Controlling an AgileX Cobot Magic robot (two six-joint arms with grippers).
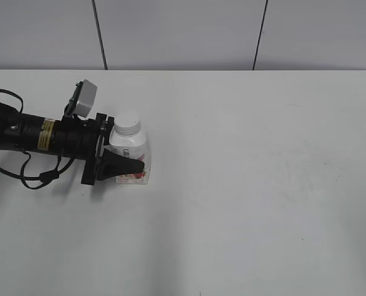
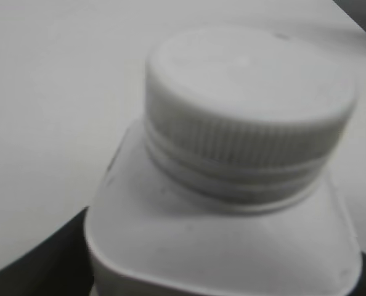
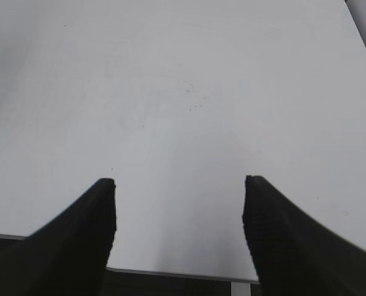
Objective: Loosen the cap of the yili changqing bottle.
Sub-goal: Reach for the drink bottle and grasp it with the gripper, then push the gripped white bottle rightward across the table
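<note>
One bottle [image 1: 130, 154] with one cap [image 1: 128, 123] on the bench [image 1: 263, 185], left tool [image 1: 122, 161] closing around its body; only the right wrist view shows the right tool [image 3: 180, 203], spread wide

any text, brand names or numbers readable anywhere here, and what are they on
None can be read.
yili changqing bottle: red-pink fruit label with small print above it, too small and partly hidden by the left gripper to read.
left arm: a yellow sticker with dark marks, too small to read.
cap: plain white with ribbed sides, no lettering visible, though the view is blurred.
table: no markings; the right gripper is open above it.
</note>
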